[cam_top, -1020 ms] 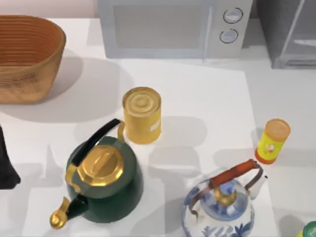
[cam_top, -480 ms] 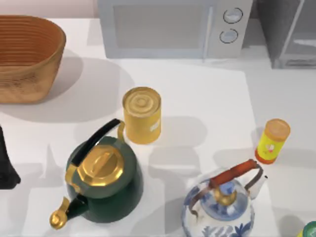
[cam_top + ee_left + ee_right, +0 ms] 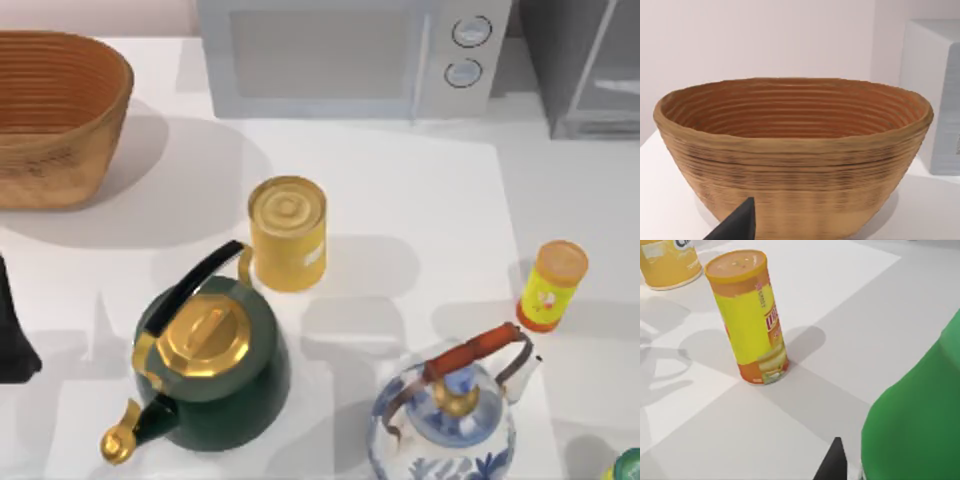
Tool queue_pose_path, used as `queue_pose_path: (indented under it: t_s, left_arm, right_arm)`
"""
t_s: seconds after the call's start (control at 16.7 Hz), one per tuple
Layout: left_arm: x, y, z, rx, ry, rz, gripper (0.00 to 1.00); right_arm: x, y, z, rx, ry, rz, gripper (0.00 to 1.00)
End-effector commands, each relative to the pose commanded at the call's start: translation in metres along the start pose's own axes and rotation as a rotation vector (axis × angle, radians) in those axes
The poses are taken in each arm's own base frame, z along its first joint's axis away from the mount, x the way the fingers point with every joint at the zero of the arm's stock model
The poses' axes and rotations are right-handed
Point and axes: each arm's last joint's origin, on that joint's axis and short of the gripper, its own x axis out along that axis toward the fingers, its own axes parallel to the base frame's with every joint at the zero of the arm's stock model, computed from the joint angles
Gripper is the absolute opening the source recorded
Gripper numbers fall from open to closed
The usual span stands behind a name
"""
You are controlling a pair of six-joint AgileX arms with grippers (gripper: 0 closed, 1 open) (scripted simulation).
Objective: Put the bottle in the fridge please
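The slim yellow orange-capped canister (image 3: 749, 317) stands ahead of the right gripper's dark fingertip (image 3: 832, 464); finger spread cannot be told. A careless reach might topple it toward the green object (image 3: 915, 425) beside that fingertip.

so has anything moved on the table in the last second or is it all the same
Nothing visibly changed. The canister stands upright at the table's right side, untouched, and the fridge sits at the back right. The can, green kettle and basket are where they were.
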Motion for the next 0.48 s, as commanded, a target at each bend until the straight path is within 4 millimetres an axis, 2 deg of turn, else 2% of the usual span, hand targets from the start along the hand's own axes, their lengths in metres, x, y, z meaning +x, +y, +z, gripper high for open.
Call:
queue_pose_path:
  t_s: [0.24, 0.48]
  left_arm:
    - [0.0, 0.0, 0.0, 0.0, 0.0, 0.0, 1.0]
    - [0.0, 0.0, 0.0, 0.0, 0.0, 0.0, 1.0]
  right_arm:
    - [0.007, 0.009, 0.006, 0.006, 0.056, 0.034, 0.01]
    - [0.023, 0.037, 0.024, -0.013, 0.256, 0.07, 0.01]
